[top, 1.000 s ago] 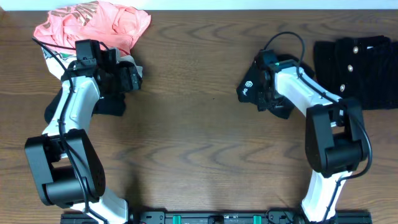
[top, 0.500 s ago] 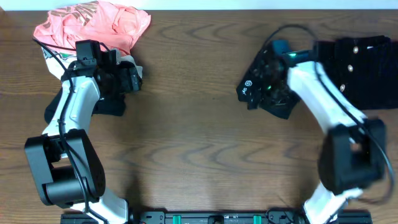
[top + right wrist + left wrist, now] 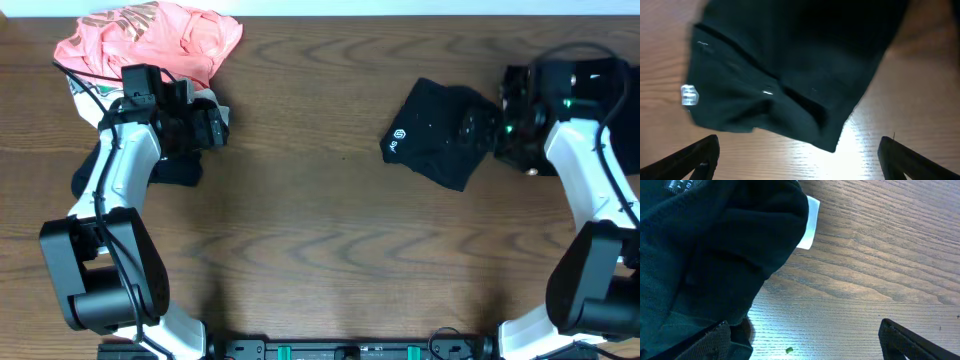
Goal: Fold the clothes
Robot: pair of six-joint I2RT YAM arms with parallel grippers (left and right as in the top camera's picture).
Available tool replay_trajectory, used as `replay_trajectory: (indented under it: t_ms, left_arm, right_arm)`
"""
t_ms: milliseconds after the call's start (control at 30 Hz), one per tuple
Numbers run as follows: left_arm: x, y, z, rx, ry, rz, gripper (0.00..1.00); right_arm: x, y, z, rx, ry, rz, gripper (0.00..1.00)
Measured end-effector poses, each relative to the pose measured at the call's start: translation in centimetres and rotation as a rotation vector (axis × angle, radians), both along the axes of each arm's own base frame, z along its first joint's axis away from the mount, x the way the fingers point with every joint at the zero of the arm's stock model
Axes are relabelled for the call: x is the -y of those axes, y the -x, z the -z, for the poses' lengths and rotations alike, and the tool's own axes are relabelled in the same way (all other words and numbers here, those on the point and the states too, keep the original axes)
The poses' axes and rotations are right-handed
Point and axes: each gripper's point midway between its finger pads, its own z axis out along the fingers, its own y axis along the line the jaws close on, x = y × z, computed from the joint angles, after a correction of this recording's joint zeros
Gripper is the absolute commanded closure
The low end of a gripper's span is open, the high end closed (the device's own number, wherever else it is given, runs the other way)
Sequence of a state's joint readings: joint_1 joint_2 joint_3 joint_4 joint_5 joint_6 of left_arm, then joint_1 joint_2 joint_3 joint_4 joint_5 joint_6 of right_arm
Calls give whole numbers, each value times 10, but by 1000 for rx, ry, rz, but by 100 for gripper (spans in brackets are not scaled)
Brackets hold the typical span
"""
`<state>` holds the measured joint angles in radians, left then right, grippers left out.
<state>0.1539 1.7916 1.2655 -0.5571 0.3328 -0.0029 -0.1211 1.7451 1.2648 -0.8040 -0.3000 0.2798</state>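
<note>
A folded black T-shirt (image 3: 436, 140) with a white hexagon logo (image 3: 400, 137) lies on the table right of centre. My right gripper (image 3: 490, 128) hovers at its right edge, open, with nothing between its fingers. In the right wrist view the shirt (image 3: 790, 65) fills the top and bare wood lies between the wide-spread jaws of the gripper (image 3: 800, 155). My left gripper (image 3: 215, 125) stands open at the left, by another black garment (image 3: 178, 168). The left wrist view shows that garment (image 3: 715, 245) with a white tag (image 3: 809, 222); one fingertip (image 3: 715, 340) is at the fabric's edge.
A coral-pink garment (image 3: 150, 35) is bunched at the back left, with a white printed one (image 3: 78, 95) partly under the left arm. A stack of black clothes (image 3: 600, 110) sits at the far right, behind the right arm.
My right gripper has opened, let go of the black T-shirt and drawn back to the right. The shirt now lies flat. The left arm has not moved.
</note>
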Motion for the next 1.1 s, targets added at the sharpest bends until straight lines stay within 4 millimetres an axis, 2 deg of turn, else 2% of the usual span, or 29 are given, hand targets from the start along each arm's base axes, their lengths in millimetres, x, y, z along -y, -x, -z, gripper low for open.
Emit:
replay_trajectory:
  t_ms: [200,400,600,933,1100]
  left_arm:
    - [0,0,0,0,0,0,5]
    - [0,1,0,-4,1,0,5]
    - [0,2,1,-8,1,0,5]
    - [0,2,1,-8,1,0,5]
    - [0,2,1,-8,1,0,5]
  right_arm:
    - [1,12,44,7,-56,65,1]
    - [8,15,69,51,-83,146,2]
    - [17,1,68,196,-109,203,3]
    - [16,-4,69,318,-120,214,7]
    - [12,-21,72,380,-158,193,13]
